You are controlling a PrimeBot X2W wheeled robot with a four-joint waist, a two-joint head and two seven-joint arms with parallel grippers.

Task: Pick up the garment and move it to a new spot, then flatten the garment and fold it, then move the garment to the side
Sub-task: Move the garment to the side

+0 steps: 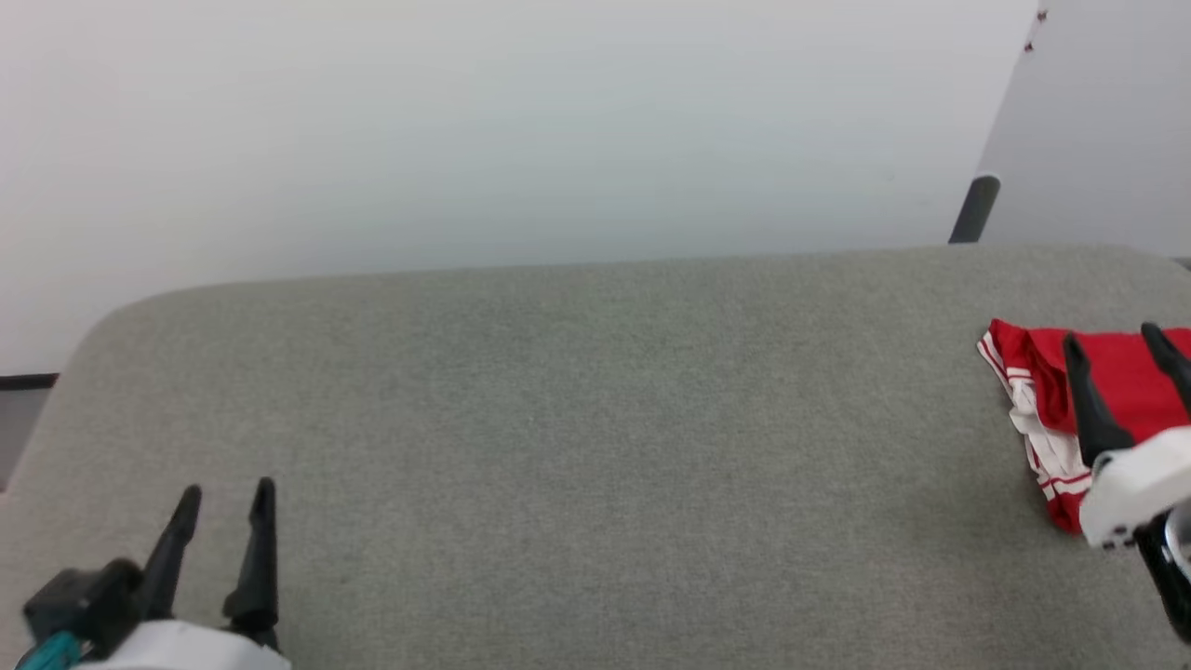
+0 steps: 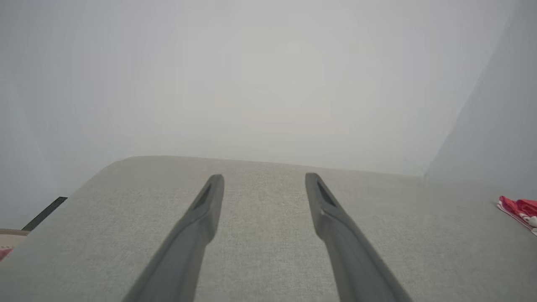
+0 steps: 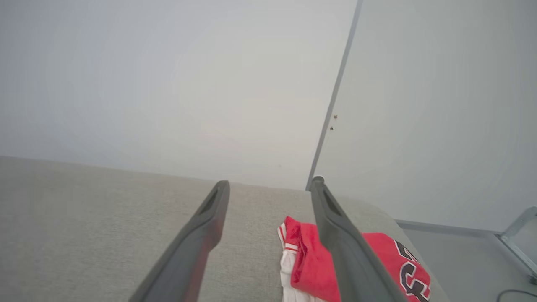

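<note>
Shows a red jersey-style shirt with white, stripe-trimmed sleeves (image 1: pixel 1130 391) lying folded at the far right of a grey fabric table (image 1: pixel 595 419), close to the wide-spread, empty right gripper (image 1: pixel 1112 337), left gripper (image 1: pixel 228 488) likewise spread and empty well apart, so folding and moving aside look done.

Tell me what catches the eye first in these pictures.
The red jersey-style shirt with white striped trim lies at the right edge of the grey fabric-covered table. The open right gripper hovers over it; the open left gripper is at the lower left.
</note>
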